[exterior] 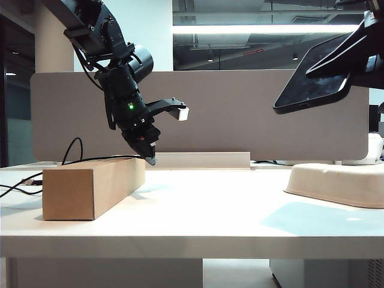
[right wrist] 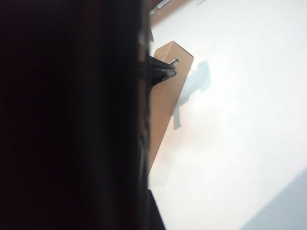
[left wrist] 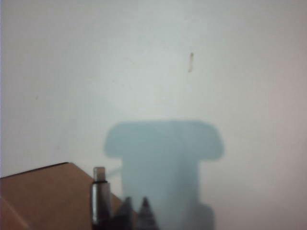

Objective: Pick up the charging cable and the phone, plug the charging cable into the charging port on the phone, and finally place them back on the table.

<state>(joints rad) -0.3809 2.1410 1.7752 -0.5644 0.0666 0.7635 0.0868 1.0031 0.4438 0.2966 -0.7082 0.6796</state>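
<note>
Fingers of the left gripper (exterior: 149, 157) are beside the thin black charging cable (exterior: 90, 158) atop the brown cardboard box (exterior: 90, 186); right gripper (exterior: 354, 45) clamps the slim black phone (exterior: 312, 81) aloft. An off-centre pinch could let the connector twist.

Ext cam sits low at the front edge of the wide white smooth table (exterior: 198, 210), looking level across it toward the grey fabric divider panel (exterior: 240, 114); mid range, both arms in shot.

Left wrist cam looks down past the left gripper (left wrist: 135, 211), v. close to the tabletop; a corner of the brown cardboard box (left wrist: 43, 196) in frame, blurry.

Right wrist cam is high up, angled down at the table; the dark, out-of-focus slim black phone (right wrist: 72, 115) blocks about half the frame.

Shared: box (exterior: 90, 183) (right wrist: 165, 100) and table appear in all three views; the left gripper (exterior: 149, 157) (right wrist: 165, 72) at the box end shows in all three too.
</note>
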